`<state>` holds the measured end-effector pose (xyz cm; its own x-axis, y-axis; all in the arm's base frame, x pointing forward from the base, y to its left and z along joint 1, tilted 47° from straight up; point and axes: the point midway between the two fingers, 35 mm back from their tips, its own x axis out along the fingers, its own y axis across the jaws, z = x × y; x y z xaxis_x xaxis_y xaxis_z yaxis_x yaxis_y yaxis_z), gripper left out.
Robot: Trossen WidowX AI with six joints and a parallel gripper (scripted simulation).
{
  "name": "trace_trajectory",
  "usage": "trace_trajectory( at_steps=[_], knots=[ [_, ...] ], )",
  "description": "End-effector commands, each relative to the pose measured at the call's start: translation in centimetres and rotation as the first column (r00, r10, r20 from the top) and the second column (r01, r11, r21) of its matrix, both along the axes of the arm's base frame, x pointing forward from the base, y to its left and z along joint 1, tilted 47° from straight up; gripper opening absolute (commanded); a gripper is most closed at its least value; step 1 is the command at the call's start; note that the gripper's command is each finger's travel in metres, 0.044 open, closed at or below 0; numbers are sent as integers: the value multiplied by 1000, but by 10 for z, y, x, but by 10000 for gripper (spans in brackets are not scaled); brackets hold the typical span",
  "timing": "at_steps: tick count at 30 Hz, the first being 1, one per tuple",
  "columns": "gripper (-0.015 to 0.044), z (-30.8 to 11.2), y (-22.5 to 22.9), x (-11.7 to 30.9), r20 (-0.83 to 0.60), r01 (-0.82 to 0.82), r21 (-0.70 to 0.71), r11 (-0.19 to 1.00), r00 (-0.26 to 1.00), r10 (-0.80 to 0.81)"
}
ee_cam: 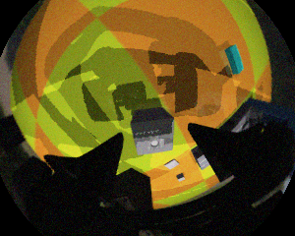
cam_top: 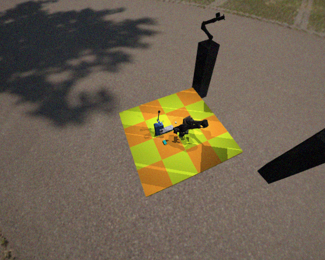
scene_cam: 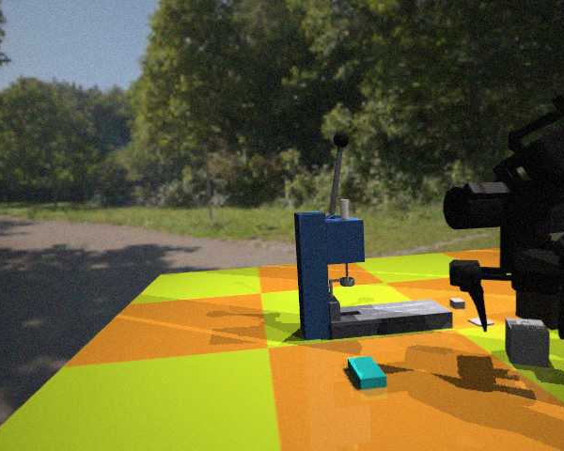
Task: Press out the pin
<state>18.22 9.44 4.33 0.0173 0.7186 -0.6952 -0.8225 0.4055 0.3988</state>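
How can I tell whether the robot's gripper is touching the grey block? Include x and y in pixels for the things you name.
Apart. The wrist view shows it: the grey block (scene_cam: 527,343) (ee_cam: 152,132) sits between the gripper's (cam_top: 178,132) (scene_cam: 524,334) (ee_cam: 155,129) spread fingertips, with mat (cam_top: 145,151) (scene_cam: 175,397) (ee_cam: 108,41) visible on either side.

Top high, oblique; exterior low, side-on; wrist downward.

Tabletop (cam_top: 154,151) (scene_cam: 224,397) (ee_cam: 187,29): checkered, orange and yellow-green squares. Press frame (cam_top: 158,128) (scene_cam: 313,276): blue. Press bed (cam_top: 166,129) (scene_cam: 394,318): grey, mottled lighter on top. Lever (scene_cam: 336,179): grey shaft, black ball knob (cam_top: 158,111) (scene_cam: 340,139). Small slab (cam_top: 164,142) (scene_cam: 367,372) (ee_cam: 234,59): teal. Block (scene_cam: 527,342) (ee_cam: 152,130): grey, pale markings on one face. Gripper (cam_top: 179,134) (scene_cam: 523,330) (ee_cam: 155,132): black. Pillars (cam_top: 205,67) (cam_top: 299,156): black. Ground (cam_top: 73,179): grey-brown, speckled.
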Motion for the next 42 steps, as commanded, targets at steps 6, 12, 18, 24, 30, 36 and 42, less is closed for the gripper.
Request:
trace_trajectory(
  at_steps=[6, 12, 18, 24, 30, 36, 42],
  knots=[
    [440, -9, 12, -3, -8, 0, 10, 1000, 1000, 0],
    [440, -14, 18, -4, -8, 0, 13, 1000, 1000, 0],
    [309, -14, 18, -4, -8, 0, 13, 1000, 1000, 0],
    [190, -14, 18, -4, -8, 0, 13, 1000, 1000, 0],
    [131, -14, 18, -4, -8, 0, 13, 1000, 1000, 0],
    [0, -6, 3, -1, -7, 3, -1, 1000, 1000, -3],
    [0, 7, -17, -1, -8, 4, -11, 1000, 1000, -4]
  ],
)
